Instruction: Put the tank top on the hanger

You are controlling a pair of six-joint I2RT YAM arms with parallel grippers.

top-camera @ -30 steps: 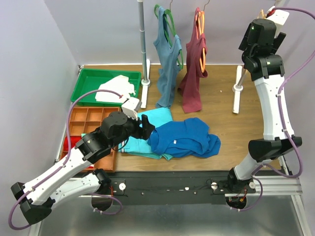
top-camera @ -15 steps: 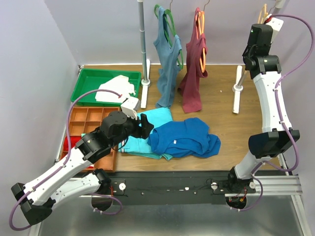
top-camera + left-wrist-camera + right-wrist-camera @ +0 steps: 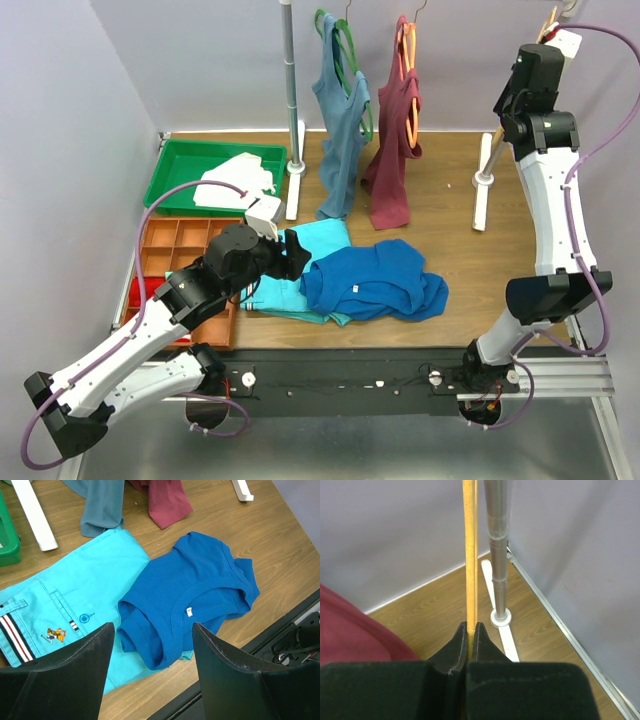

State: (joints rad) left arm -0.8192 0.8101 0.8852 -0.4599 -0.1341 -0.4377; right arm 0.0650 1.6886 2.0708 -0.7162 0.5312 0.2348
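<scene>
The royal blue tank top [image 3: 375,282] lies crumpled on the wooden table, partly over a turquoise garment. In the left wrist view the tank top [image 3: 200,587] spreads below my left gripper [image 3: 152,630], which hovers open well above its near-left edge. From the top camera, that left gripper [image 3: 298,255] is at the cloth's left side. My right gripper [image 3: 545,42] is raised high at the back right. It is shut on a thin bar of the light-orange hanger [image 3: 469,555], pinched between its fingertips [image 3: 470,627]. Only a sliver of the hanger [image 3: 549,22] shows from above.
A grey-blue tank top [image 3: 340,130] on a green hanger and a maroon top [image 3: 395,150] hang from the rail. The turquoise garment [image 3: 75,595] lies folded. At the left are a green tray [image 3: 170,150] and an orange divided box [image 3: 185,245]. The rack post [image 3: 496,540] is beside the hanger.
My right gripper came down a little at the back right corner and closed from open onto the hanger bar. The left gripper stayed over the tank top's edge, still open.
</scene>
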